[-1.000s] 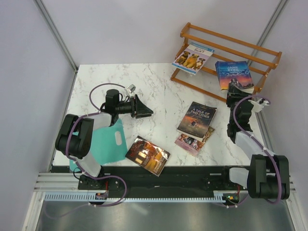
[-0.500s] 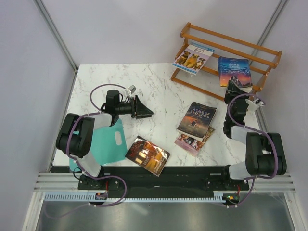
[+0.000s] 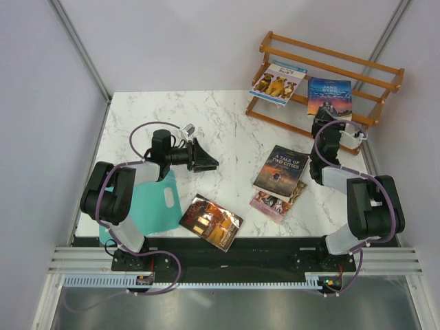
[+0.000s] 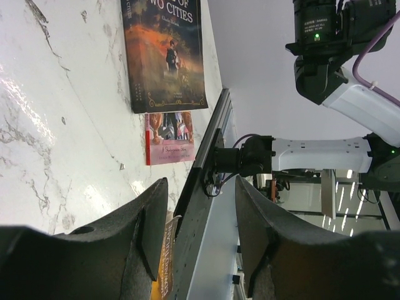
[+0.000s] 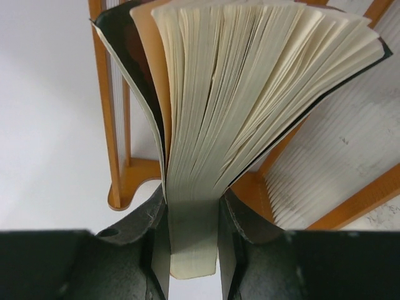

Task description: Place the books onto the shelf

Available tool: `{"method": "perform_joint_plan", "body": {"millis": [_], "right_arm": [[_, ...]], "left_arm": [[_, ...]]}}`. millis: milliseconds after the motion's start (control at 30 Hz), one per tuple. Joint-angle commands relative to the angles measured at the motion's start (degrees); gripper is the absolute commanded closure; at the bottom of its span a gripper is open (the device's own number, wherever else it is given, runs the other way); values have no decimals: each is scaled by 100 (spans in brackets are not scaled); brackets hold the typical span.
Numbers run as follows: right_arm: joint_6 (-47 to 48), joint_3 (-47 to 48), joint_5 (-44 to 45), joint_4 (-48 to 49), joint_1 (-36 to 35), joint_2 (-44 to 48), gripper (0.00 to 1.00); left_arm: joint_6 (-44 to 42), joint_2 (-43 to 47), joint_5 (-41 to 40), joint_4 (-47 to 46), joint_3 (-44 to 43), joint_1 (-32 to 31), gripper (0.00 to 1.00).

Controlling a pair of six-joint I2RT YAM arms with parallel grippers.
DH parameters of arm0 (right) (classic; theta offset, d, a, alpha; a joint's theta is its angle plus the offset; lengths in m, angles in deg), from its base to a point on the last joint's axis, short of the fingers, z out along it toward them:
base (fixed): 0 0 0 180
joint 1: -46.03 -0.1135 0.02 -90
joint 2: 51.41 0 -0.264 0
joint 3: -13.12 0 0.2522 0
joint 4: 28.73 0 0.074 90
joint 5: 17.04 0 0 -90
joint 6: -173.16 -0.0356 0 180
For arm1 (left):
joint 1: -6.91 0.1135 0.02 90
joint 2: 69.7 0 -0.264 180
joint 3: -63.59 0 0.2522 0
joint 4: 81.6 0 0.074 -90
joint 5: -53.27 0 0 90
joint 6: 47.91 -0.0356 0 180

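Observation:
The blue "Jane Eyre" book leans on the lower tier of the wooden shelf, and my right gripper is shut on its bottom edge. In the right wrist view the fanned pages of the Jane Eyre book rise between the right gripper jaws, with shelf rails behind. The dog book rests on the shelf's left part. "A Tale of Two Cities", the pink-purple book and the dark red-brown book lie on the table. My left gripper hangs open and empty, left of them.
A teal sheet with a handle hole lies under the left arm near the front-left edge. The left wrist view shows "A Tale of Two Cities", the pink-purple book and the table's front rail between the open fingers.
My right arm has moved the Jane Eyre book a little left on the shelf's lower tier, its forearm folding in. The shelf shifted slightly. The left arm stayed still.

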Motion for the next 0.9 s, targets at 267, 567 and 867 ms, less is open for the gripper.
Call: {"method": "perform_joint_plan", "body": {"millis": [267, 567, 867], "right_arm": [[-133, 891, 405, 1037, -478, -500, 100], [-238, 812, 704, 1063, -574, -588, 100], [-511, 768, 458, 1124, -583, -834, 73]], "left_arm": [[-115, 94, 240, -158, 33, 40, 46], [-158, 68, 276, -167, 68, 40, 46], [-185, 112, 302, -175, 173, 40, 46]]}}
